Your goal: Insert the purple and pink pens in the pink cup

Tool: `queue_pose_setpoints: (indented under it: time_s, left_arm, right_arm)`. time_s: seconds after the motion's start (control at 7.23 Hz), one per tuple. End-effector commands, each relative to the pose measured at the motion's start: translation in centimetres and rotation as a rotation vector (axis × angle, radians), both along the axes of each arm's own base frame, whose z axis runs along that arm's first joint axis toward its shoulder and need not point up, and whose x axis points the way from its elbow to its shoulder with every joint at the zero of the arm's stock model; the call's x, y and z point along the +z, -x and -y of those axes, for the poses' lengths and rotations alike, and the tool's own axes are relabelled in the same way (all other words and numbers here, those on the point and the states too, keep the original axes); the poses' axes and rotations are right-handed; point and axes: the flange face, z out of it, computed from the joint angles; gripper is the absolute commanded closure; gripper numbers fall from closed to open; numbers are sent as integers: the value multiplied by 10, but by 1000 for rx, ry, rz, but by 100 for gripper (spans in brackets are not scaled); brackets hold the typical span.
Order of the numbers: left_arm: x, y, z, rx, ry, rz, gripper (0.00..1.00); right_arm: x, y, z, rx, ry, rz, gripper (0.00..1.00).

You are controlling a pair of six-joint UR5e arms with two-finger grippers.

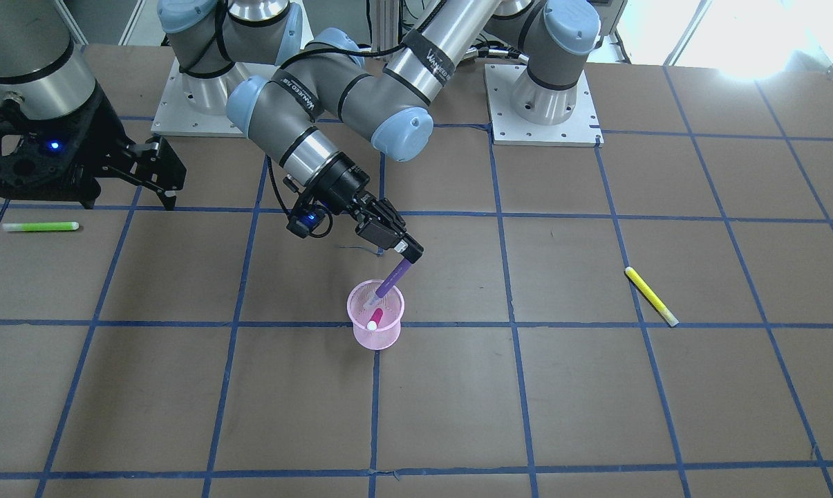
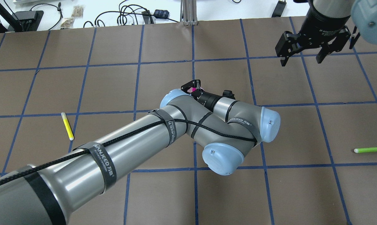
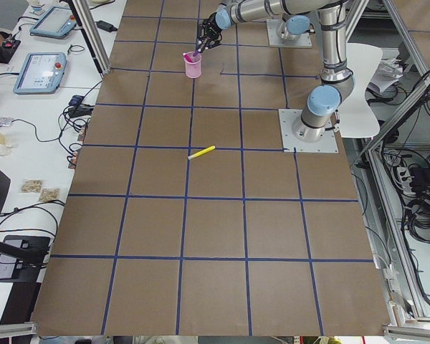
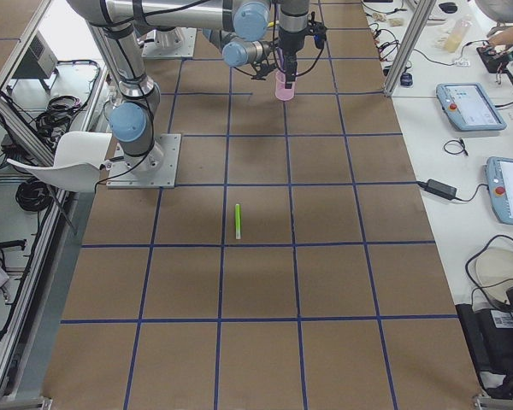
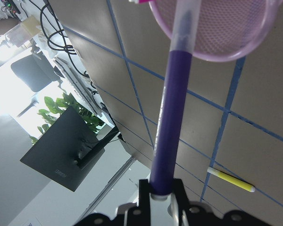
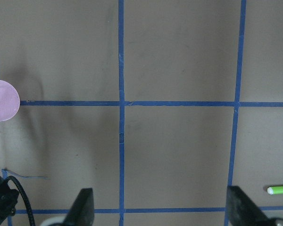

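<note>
The pink mesh cup [image 1: 376,325] stands upright near the table's middle. A pink pen [image 1: 375,321] leans inside it. My left gripper [image 1: 406,258] is shut on the top of the purple pen [image 1: 392,279] and holds it tilted, its clear-capped lower end inside the cup's mouth. The left wrist view shows the purple pen [image 5: 172,117] running from the fingers [image 5: 144,190] into the cup [image 5: 212,42]. In the overhead view my own arm mostly hides the left gripper [image 2: 191,86]. My right gripper [image 1: 162,178] is open and empty, far from the cup, above bare table [image 6: 162,212].
A yellow pen [image 1: 651,296] lies on the table on my left side, also in the overhead view [image 2: 67,126]. A green pen [image 1: 41,226] lies on my right side, close to the right gripper, also in the right wrist view [image 6: 279,189]. Blue tape lines grid the brown table.
</note>
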Motion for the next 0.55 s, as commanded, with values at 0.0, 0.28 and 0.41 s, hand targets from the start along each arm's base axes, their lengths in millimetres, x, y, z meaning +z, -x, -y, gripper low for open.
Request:
queue_pose_setpoints:
  time_s: [0.0, 0.28, 0.41]
  left_arm:
    - [-11, 12, -7, -21, -8, 9, 100]
    - [-15, 13, -6, -21, -12, 12, 99]
    - [-10, 16, -4, -18, -8, -2, 25]
  right_arm:
    - [-5, 2, -2, 2, -9, -4, 0]
    - [-6, 5, -1, -4, -6, -5, 0]
    - [-6, 6, 0, -1, -6, -2, 0]
